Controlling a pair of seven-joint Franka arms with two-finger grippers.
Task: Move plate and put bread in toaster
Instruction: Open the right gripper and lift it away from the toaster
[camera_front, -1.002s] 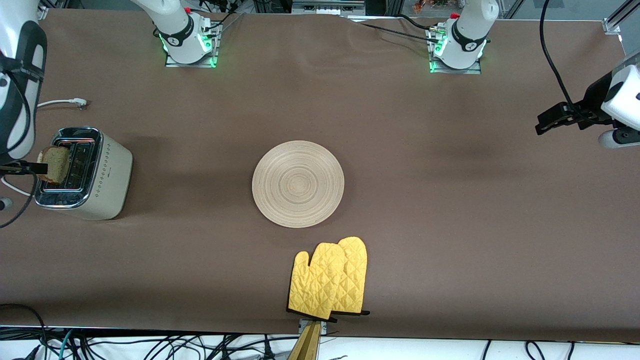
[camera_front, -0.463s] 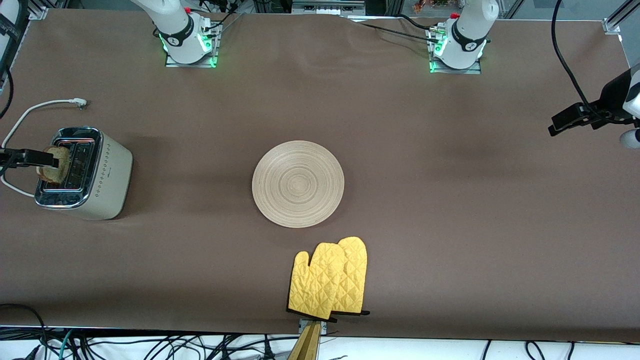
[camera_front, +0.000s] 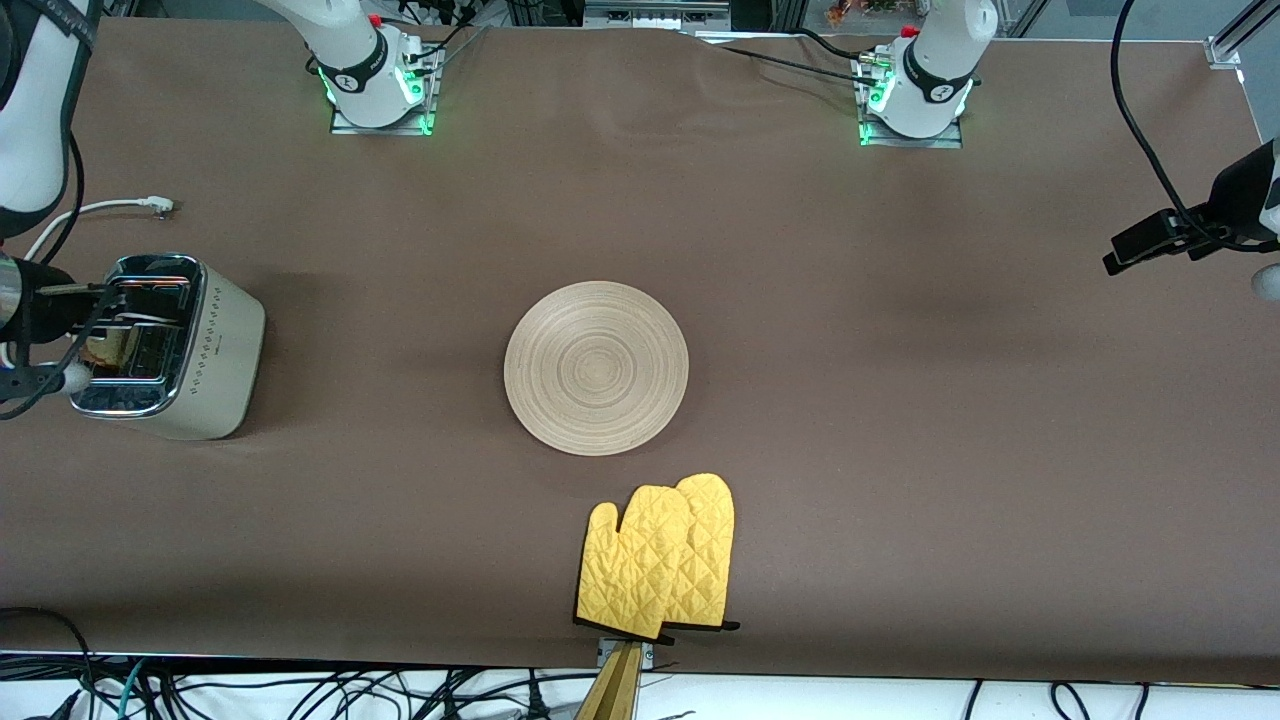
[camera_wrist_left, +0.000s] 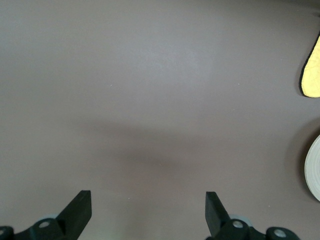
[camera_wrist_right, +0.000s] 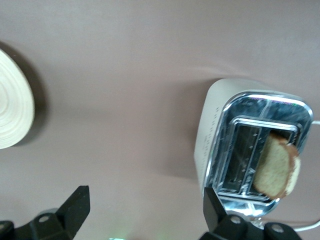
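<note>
The cream toaster stands at the right arm's end of the table. The bread sits in the toaster's slot that lies away from the plate, and its brown top sticks out above the chrome. My right gripper hangs open above the table beside the toaster, with nothing between its fingers. The pale wooden plate lies flat at the table's middle, and its rim shows in the right wrist view. My left gripper is open over bare table at the left arm's end, holding nothing.
A pair of yellow oven mitts lies nearer to the front camera than the plate, at the table's edge. The toaster's white cord trails on the table toward the right arm's base. Black cables hang over the left arm's end.
The bread has stayed in the toaster slot. The right gripper has come off it. The left arm has drawn a little farther toward its end of the table.
</note>
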